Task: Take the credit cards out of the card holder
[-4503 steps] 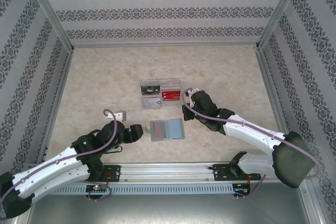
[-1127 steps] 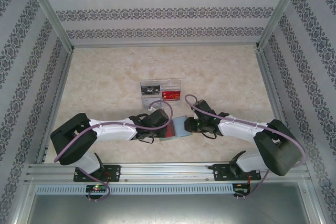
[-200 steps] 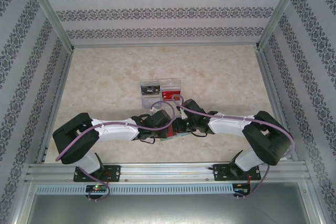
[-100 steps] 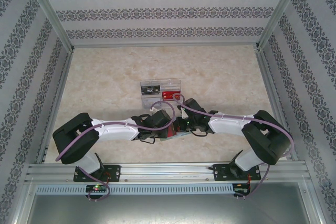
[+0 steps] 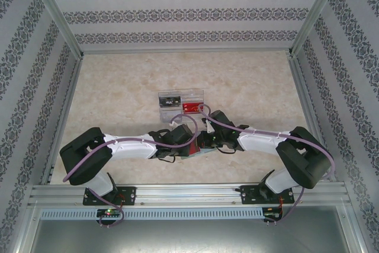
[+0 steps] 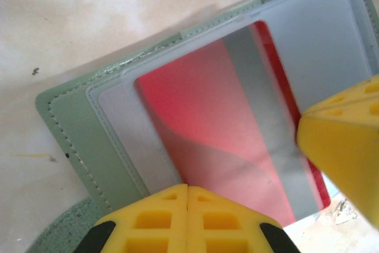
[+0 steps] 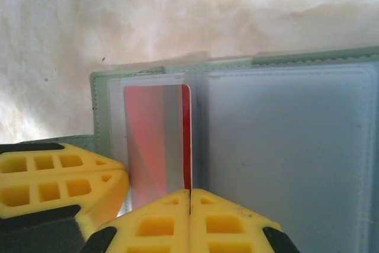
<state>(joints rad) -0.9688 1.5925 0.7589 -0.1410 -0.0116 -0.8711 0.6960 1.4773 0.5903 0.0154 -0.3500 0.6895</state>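
- The card holder (image 6: pixel 71 140) lies open on the table (image 5: pixel 118 87), at 6 o'clock from the clear tray (image 5: pixel 195 95) — both arms meet over it.
- A red credit card (image 6: pixel 225 134) sits in the holder's clear sleeve.
- The left gripper (image 6: pixel 187 220) has its fingers pressed together at the card's 9 o'clock edge.
- The right gripper (image 7: pixel 189 220) is closed too, at the card's edge — possibly nipping it, though that is hard to tell.

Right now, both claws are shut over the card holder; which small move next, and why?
Probably the right claw should slide the red card out of its sleeve: its edge seems pinched, and the shut left claw presses the card holder.
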